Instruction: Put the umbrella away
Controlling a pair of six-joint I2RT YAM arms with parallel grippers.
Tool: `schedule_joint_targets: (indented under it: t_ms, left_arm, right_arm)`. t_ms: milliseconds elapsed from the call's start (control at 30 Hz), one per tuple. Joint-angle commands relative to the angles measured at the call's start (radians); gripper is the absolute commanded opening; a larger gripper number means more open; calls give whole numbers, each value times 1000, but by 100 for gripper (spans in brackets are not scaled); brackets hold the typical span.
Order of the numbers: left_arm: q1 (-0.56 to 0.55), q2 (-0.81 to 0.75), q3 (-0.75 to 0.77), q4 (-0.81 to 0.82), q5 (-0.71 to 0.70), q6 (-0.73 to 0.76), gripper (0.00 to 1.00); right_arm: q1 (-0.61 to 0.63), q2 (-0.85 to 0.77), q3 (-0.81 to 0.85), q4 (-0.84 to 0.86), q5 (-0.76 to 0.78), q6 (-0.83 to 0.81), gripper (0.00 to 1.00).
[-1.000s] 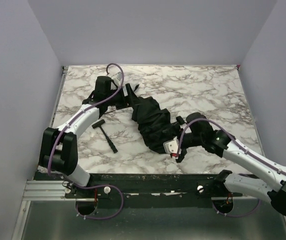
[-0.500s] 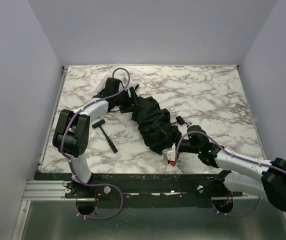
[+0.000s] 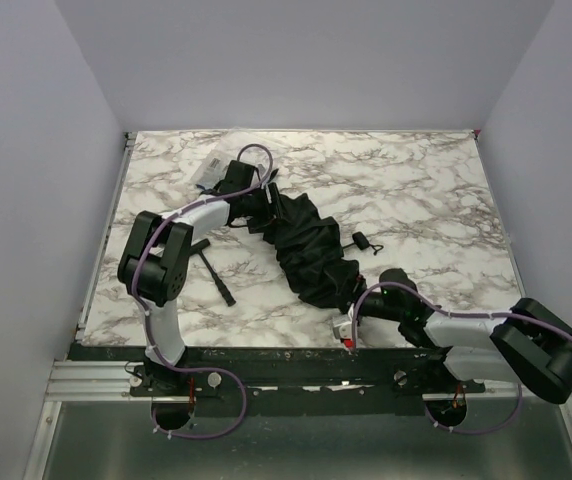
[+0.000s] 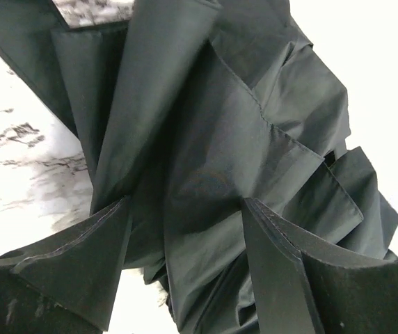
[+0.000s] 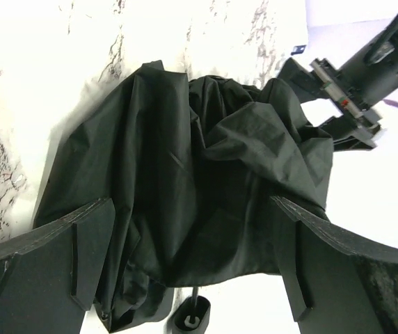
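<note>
Left gripper point(image 4: 185, 202) closes in on the far end of the dark grey-green fabric folding umbrella point(image 3: 311, 250) lying mid-way across the white marble table point(image 3: 416, 190), part-open jaws straddling loose folds (nothing clamped yet), while the right gripper point(image 5: 190, 203), wide and empty, sits over the near end, so gathering looks about to begin.

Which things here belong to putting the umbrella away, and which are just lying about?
Job: umbrella; left end effector and right end effector, both at its canopy.
Lying about: small black-handled tool; small black loop beside the umbrella, possibly its strap.
</note>
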Motion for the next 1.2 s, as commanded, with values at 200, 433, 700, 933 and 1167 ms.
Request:
schedule_joint_targets:
  t_ms: [200, 433, 700, 933, 1167]
  left_arm:
    - [-32, 32, 15, -58, -35, 4, 61]
    - [-72, 47, 18, -89, -23, 27, 57]
    - [-146, 33, -25, -119, 5, 58, 52]
    - [-198, 28, -71, -118, 48, 67, 46]
    - [-221, 21, -110, -103, 95, 70, 37]
  right_arm:
    - [1, 109, -92, 437, -28, -55, 100]
    - [2, 290, -97, 634, 7, -62, 100]
    - [2, 544, -67, 1037, 53, -34, 100]
    - [2, 668, 4, 1145, 115, -18, 100]
    - [1, 674, 29, 1133, 170, 29, 100]
